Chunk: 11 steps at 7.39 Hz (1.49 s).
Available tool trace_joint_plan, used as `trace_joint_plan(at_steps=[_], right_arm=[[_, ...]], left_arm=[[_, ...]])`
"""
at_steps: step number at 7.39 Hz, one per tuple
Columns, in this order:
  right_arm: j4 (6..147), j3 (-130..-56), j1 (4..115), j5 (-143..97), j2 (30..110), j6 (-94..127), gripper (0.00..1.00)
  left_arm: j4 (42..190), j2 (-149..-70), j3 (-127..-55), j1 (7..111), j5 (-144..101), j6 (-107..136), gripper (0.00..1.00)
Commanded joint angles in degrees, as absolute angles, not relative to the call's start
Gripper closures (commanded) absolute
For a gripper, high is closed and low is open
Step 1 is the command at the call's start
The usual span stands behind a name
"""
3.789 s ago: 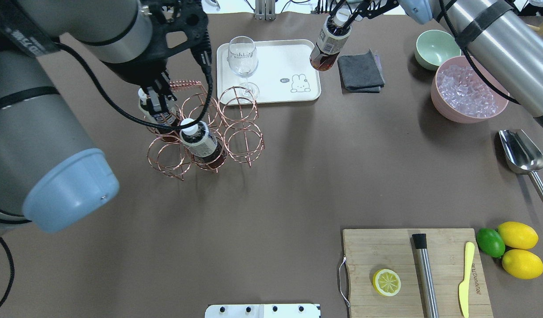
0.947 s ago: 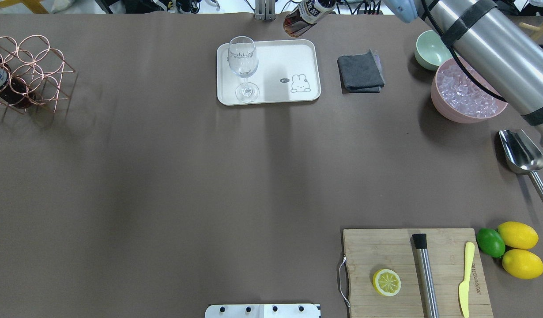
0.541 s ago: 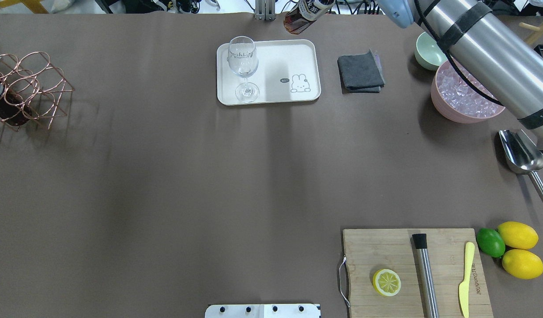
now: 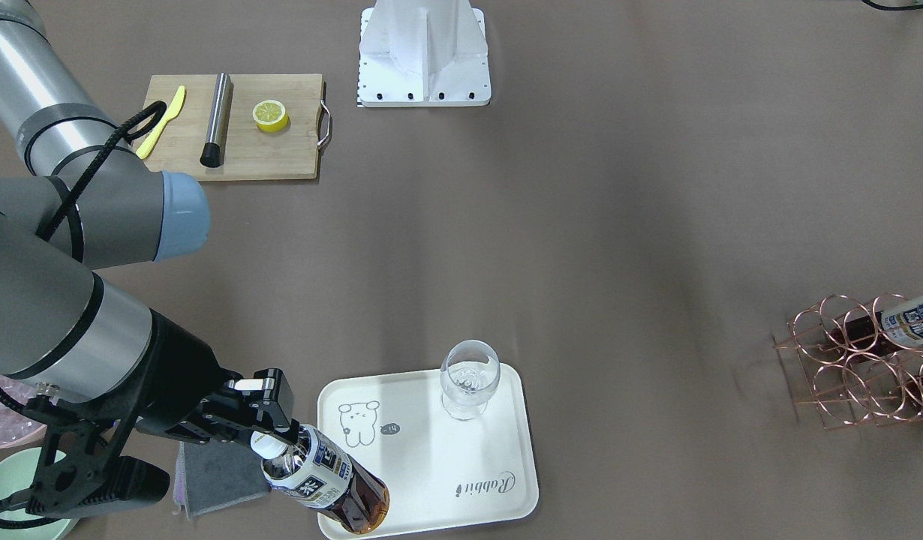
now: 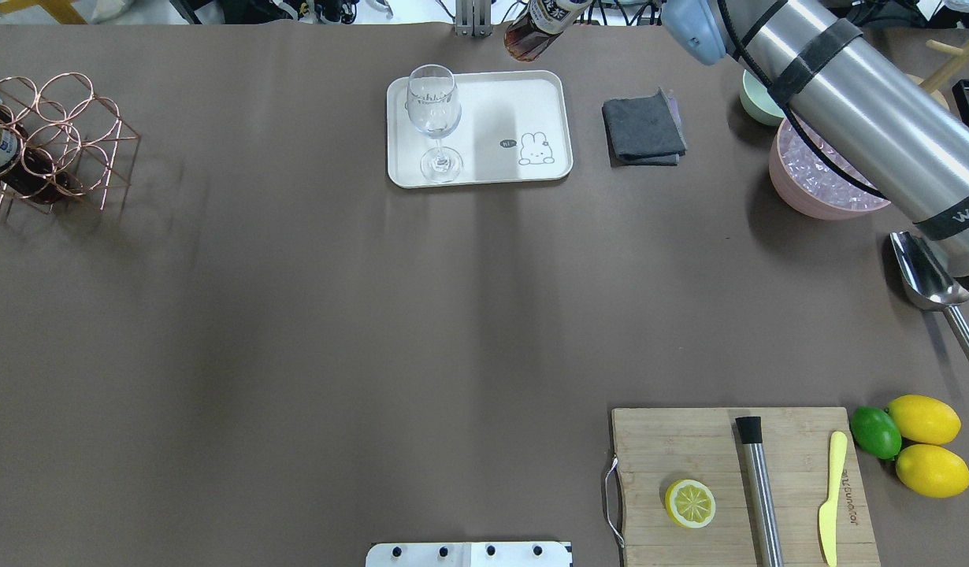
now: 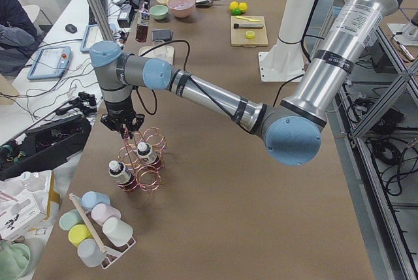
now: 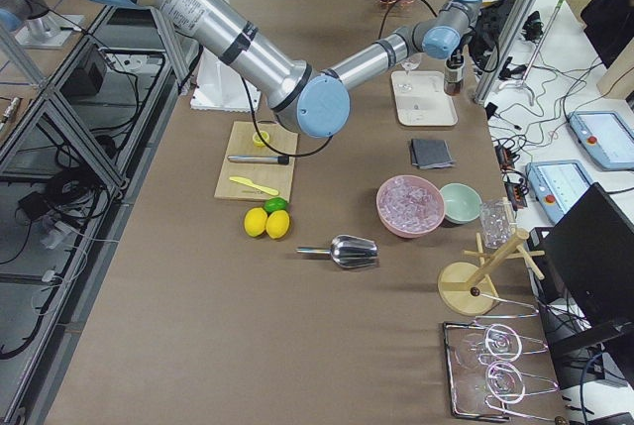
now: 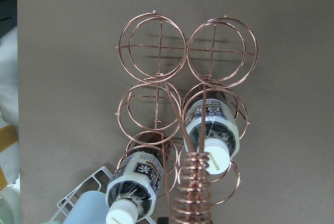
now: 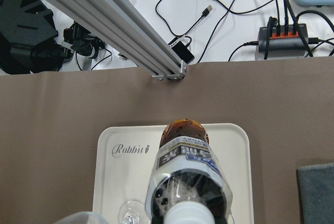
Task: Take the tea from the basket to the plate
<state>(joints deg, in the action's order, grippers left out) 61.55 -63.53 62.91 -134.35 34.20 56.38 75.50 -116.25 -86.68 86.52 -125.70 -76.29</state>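
**Tea slanted over the plate's corner, gripped at the cap by the right claw**

The right claw (image 4: 270,442) is clamped on the white cap of the tea (image 4: 323,480). The bottle's long axis slants, with the cap up at the claw and the base down and away from it, over the corner of the plate (image 4: 431,450) nearest the grey cloth (image 4: 214,472). I cannot tell whether the base touches the plate yet. By my judgement, the set-down needs the bottle tipped upright and then lowered onto the bare patch, apart from the wine glass (image 4: 469,375) at the plate's other end. The basket (image 8: 160,46), with two more bottles (image 8: 211,125) in it, stands well apart at the worktop's left end under the left claw (image 6: 125,130). That claw is nearly together, closed on the basket's copper handle.
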Motion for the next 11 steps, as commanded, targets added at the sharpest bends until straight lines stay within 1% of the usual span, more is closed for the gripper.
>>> trace_joint_plan(at_steps=[1, 2, 3, 4, 5, 7, 8, 9, 11], right_arm=[[59.8, -63.6, 62.0, -129.2, 34.1, 56.4, 1.00], [58.5, -63.5, 61.5, -127.3, 34.1, 56.4, 1.00], [58.1, -63.7, 61.4, -126.8, 34.1, 56.4, 1.00], [57.9, -64.2, 61.4, -125.6, 34.0, 56.4, 1.00], [56.4, -64.5, 61.4, -124.7, 34.2, 56.4, 1.00], [55.5, -64.6, 61.3, -123.4, 34.4, 56.4, 1.00], [54.4, -64.6, 61.2, -122.4, 34.5, 56.4, 1.00], [53.2, -64.6, 61.1, -121.8, 34.8, 56.4, 1.00], [53.1, -64.7, 61.1, -121.2, 34.9, 56.3, 1.00]], left_arm=[[75.5, -116.0, -86.8, 86.5, -125.7, -76.2, 1.00], [75.5, -116.1, -87.1, 86.1, -125.5, -76.1, 1.00], [75.5, -116.1, -88.1, 86.1, -125.7, -75.9, 0.81], [75.5, -115.9, -89.0, 85.3, -125.6, -75.8, 0.67], [75.4, -116.0, -89.4, 85.3, -125.8, -75.6, 0.60], [75.3, -114.5, -91.5, 85.2, -125.8, -75.4, 0.40], [75.1, -114.3, -91.8, 85.2, -125.8, -75.3, 0.17], [74.9, -114.1, -92.0, 85.4, -125.8, -74.5, 0.02], [74.9, -114.4, -92.0, 86.1, -125.6, -74.3, 0.02]])
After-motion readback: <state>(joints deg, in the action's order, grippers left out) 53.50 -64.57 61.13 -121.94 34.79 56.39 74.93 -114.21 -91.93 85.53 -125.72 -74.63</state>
